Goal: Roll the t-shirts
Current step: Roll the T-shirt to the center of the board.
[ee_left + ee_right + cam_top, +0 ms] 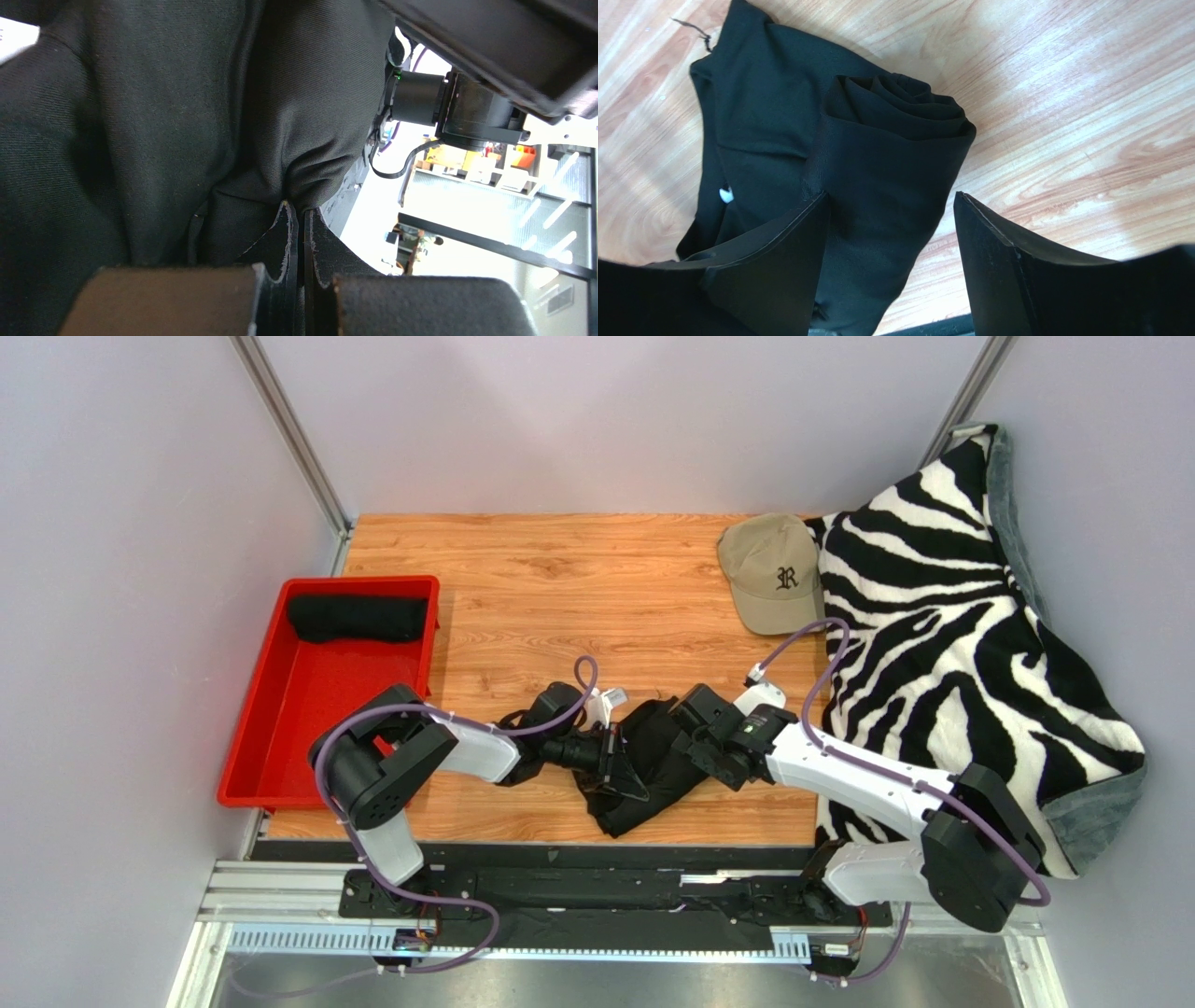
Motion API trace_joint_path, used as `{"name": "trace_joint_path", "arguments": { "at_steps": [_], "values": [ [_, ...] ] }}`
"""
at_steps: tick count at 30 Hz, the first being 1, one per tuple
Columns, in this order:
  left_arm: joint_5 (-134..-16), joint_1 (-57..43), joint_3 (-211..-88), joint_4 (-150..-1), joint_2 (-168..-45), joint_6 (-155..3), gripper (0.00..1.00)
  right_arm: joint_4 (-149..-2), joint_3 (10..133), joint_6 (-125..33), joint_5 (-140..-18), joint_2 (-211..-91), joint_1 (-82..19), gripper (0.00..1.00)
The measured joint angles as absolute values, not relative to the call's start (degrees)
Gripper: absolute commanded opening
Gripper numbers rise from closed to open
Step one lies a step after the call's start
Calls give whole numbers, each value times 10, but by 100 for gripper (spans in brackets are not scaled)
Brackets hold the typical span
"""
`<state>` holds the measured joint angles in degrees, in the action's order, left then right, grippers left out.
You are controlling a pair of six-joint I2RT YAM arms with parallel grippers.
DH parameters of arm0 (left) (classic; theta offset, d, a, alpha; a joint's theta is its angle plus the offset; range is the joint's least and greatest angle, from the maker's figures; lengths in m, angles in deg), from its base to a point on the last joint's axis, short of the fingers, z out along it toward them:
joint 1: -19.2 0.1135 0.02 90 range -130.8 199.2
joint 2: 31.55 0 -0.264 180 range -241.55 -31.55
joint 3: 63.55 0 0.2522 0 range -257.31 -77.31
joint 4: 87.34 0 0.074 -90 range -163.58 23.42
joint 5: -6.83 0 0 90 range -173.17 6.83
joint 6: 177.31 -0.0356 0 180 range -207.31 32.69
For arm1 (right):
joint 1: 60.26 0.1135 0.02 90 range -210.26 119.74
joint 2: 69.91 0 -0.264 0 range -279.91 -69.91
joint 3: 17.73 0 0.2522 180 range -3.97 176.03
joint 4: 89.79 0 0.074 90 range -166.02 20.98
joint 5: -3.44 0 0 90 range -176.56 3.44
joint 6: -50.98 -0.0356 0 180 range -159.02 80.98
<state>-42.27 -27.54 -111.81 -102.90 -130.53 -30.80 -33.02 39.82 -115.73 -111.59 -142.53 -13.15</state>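
Note:
A black t-shirt (648, 781) lies partly rolled near the table's front edge, between the two arms. In the right wrist view its rolled end (906, 105) shows a spiral of folds, with a flat tail (749, 133) spreading to the left. My right gripper (889, 203) stands open and straddles the roll: one finger is over the cloth, the other over bare wood. My left gripper (298, 210) is shut, pinching a fold of the black t-shirt (175, 126), which fills that view. A second black t-shirt (358, 619), rolled, lies in the red tray (281, 742).
The red tray stands at the table's left edge. A tan cap (772, 571) lies at the back right. A zebra-striped blanket (954, 658) covers the right side. The metal rail (561, 896) with the arm bases runs along the front.

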Motion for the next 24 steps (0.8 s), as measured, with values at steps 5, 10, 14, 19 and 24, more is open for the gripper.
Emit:
{"name": "trace_joint_path", "arguments": {
  "at_steps": [5,10,14,19,24],
  "values": [
    [-414,-273,-1118,-1030,-1308,-308,0,-344,396,-1157,-1117,-1459,-132,46],
    [-412,-272,-1123,-1020,-1308,-320,8,-313,434,-1156,-1118,-1509,-135,21],
    [-416,-272,-1130,-1001,-1299,-340,32,-269,480,-1152,-1119,-1551,-136,11],
    [-452,-272,-1136,-938,-1245,-385,43,-227,522,-1142,-1111,-1595,-147,7],
    [-529,-289,-1149,-850,-1150,-450,47,-178,575,-1116,-1106,-1647,-159,7]
  ]
}}
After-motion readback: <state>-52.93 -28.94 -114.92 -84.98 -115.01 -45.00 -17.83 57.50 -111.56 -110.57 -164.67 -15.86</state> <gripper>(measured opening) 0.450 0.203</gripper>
